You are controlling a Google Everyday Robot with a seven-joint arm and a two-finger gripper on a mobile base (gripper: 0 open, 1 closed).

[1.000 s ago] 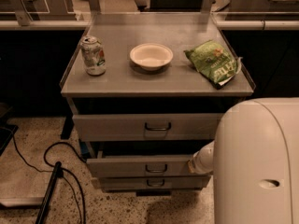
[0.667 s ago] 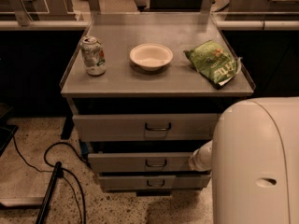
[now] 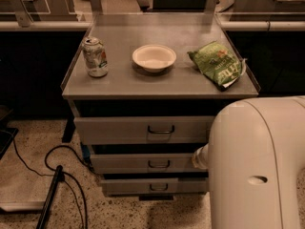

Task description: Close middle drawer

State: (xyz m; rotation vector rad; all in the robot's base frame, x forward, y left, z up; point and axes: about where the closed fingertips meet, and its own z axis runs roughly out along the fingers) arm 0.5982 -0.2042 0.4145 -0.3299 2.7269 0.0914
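Speckled floor [image 3: 119,213] surrounds a grey cabinet [image 3: 125,86]. Our bulky white arm [image 3: 257,166] fills the lower right, reaching left; its gripper [image 3: 199,157] sits at the right end of the middle drawer [image 3: 138,163], 2nd of 3. We cannot tell its state.

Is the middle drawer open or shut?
Shut: the middle drawer shows no tray. The tool is at its right end, mostly hidden behind the arm.

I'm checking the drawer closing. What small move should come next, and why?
Probably a short move back from the drawer: the middle drawer looks flush with the front above and the front below. The gripper tip shows past the white arm at its right end.
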